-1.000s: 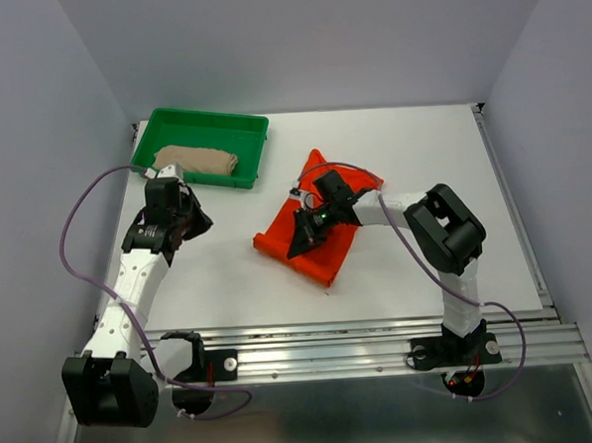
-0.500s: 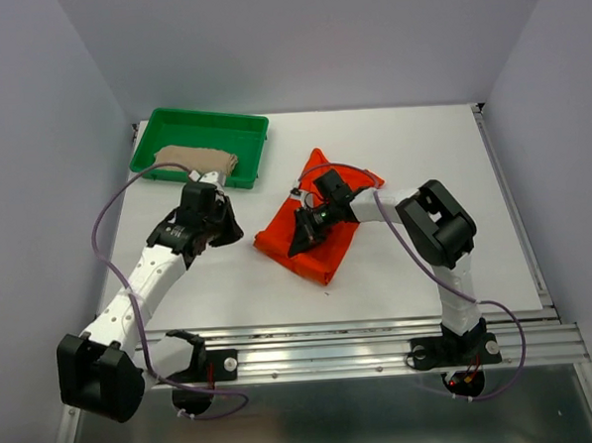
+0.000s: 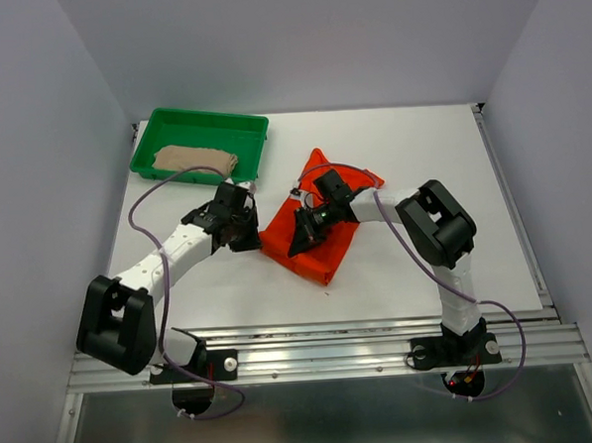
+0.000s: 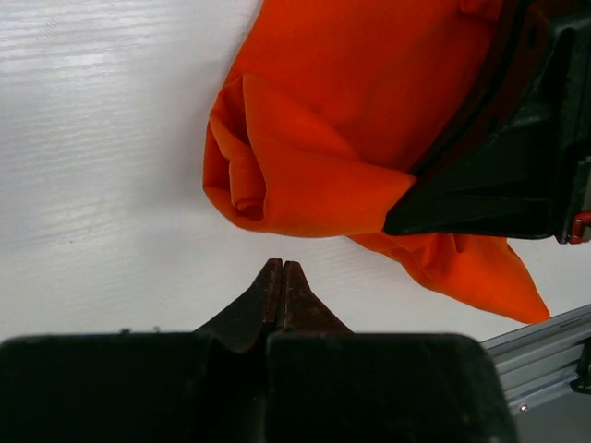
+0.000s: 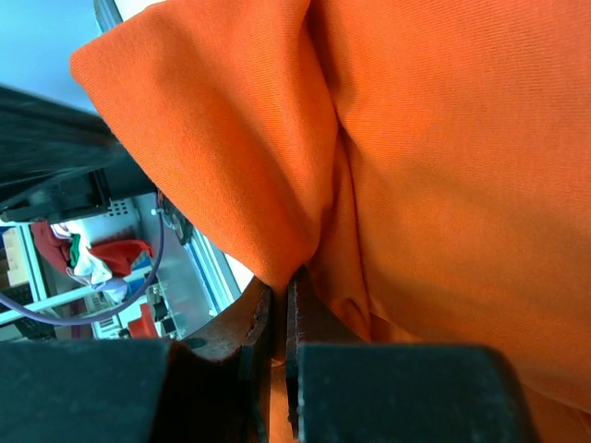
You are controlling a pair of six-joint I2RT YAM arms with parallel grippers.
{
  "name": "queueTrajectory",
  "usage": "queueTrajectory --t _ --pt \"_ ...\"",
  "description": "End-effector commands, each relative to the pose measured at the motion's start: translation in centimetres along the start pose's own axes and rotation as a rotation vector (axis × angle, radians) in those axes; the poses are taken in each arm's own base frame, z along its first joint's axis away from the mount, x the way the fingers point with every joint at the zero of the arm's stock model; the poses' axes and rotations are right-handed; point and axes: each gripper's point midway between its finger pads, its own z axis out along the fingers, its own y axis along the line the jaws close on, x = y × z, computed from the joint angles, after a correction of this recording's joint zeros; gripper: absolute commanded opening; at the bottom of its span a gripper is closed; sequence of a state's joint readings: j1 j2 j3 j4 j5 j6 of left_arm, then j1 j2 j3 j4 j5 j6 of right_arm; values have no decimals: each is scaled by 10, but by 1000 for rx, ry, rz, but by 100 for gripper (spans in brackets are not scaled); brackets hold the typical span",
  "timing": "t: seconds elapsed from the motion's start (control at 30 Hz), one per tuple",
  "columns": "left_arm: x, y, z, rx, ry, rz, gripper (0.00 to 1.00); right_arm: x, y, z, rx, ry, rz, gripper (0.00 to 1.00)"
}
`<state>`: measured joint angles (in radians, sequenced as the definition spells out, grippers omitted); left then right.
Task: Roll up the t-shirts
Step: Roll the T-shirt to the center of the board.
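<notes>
Top external | right pincer (image 3: 300, 245) pinching orange t-shirt (image 3: 330, 257) | left pincer (image 3: 253, 240) closed beside

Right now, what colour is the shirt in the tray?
Plain beige-tan t-shirt; best in the top view.

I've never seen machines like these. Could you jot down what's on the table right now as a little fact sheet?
orange t-shirt: mid-table on the white table, partly rolled, one end curled
beige t-shirt: bundled inside the green tray, far left corner
right gripper: shut, pinching a fold of the orange t-shirt
left gripper: shut, empty, tips aimed at the curled end, small gap between
job state: beige one looks put away; orange one not yet finished
</notes>
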<state>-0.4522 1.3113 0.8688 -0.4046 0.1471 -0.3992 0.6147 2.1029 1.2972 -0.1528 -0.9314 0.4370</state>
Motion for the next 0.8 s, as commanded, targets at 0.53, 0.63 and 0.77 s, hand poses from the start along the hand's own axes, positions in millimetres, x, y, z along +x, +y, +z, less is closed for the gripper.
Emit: queueTrajectory --t 0.53,0.63,0.77 --pt "-27 -23 42 47 -5 56 0 -18 18 -22 47 -45 -92 65" --pt "-25 -21 45 43 1 52 0 -23 23 -34 108 -85 -123 79" --pt "-27 -21 48 40 -4 51 0 -22 22 -49 198 -123 -147 88"
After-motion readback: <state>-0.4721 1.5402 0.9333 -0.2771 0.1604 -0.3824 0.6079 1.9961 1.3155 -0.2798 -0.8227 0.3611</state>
